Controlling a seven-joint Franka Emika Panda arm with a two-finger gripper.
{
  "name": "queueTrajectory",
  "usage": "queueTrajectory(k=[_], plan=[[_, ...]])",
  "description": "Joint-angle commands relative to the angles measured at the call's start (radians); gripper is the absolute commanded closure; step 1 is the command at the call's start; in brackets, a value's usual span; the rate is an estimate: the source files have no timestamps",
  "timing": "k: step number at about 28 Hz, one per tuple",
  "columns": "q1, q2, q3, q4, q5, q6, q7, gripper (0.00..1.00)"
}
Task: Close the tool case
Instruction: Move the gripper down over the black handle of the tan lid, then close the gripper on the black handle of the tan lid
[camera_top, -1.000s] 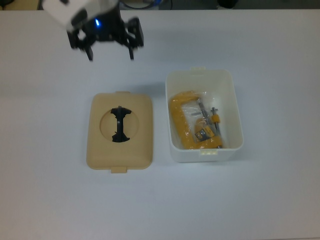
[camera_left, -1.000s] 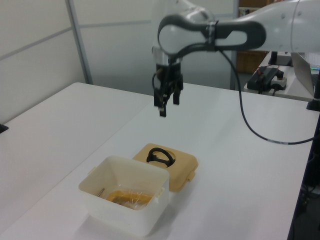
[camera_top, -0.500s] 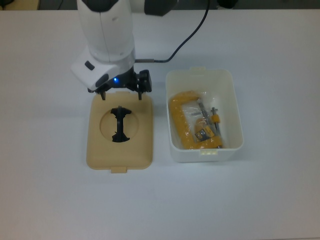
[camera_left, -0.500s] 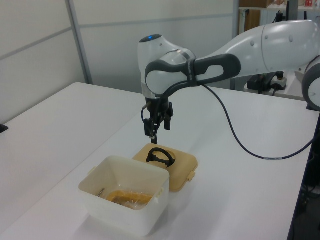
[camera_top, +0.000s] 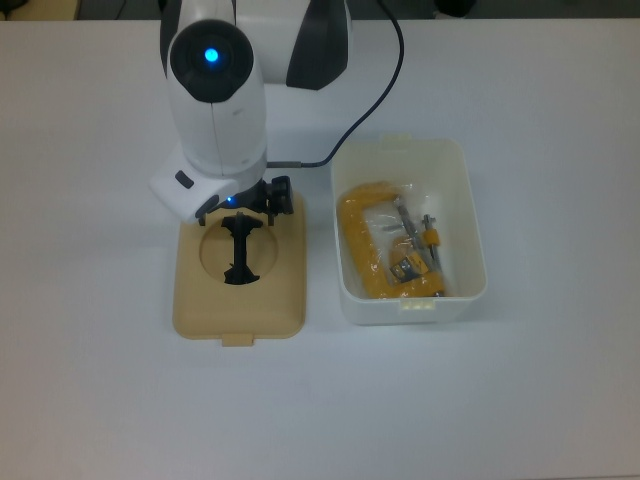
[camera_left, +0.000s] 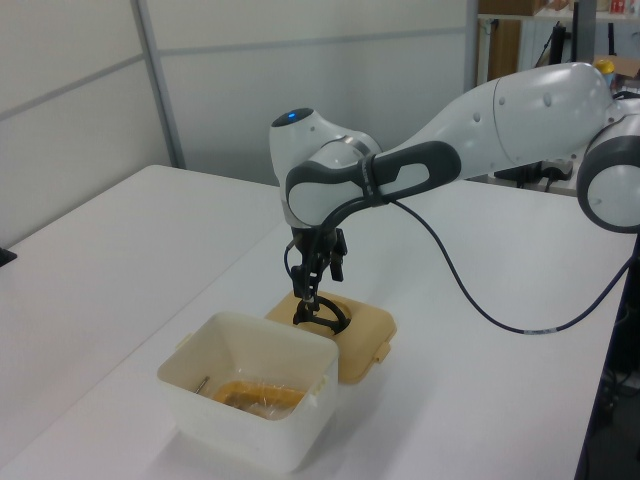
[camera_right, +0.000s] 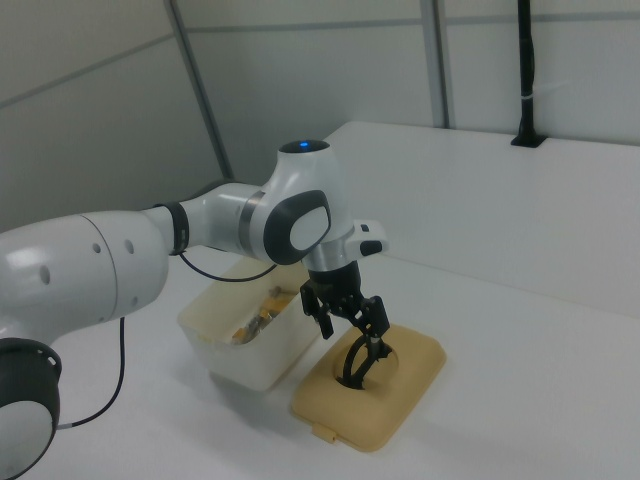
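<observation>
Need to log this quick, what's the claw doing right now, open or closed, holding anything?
Claw: open, holding nothing, down at the lid's black handle.

The arm (camera_top: 215, 100) hides the lid's (camera_top: 240, 300) far edge in the top view.

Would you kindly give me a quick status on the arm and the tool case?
Gripper open, down at the lid's black handle. Lid flat on table beside open tub. Nothing in the way.
</observation>
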Motion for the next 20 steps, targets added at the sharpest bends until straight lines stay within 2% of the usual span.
queueTrajectory(k=[1,5,9,10,12,19,20], plan=[[0.008,-0.003,-0.003,-0.008,-0.022,0.026,0.036,0.00],[0.008,-0.001,-0.003,-0.011,-0.025,0.045,0.041,0.10],[0.008,0.014,-0.003,-0.008,-0.029,0.049,0.042,0.32],[0.008,0.016,-0.003,-0.008,-0.029,0.049,0.042,0.43],[0.007,0.016,-0.003,-0.009,-0.029,0.049,0.042,0.52],[0.008,0.017,-0.003,-0.009,-0.029,0.051,0.042,0.62],[0.010,0.020,-0.003,-0.009,-0.029,0.051,0.042,0.67]])
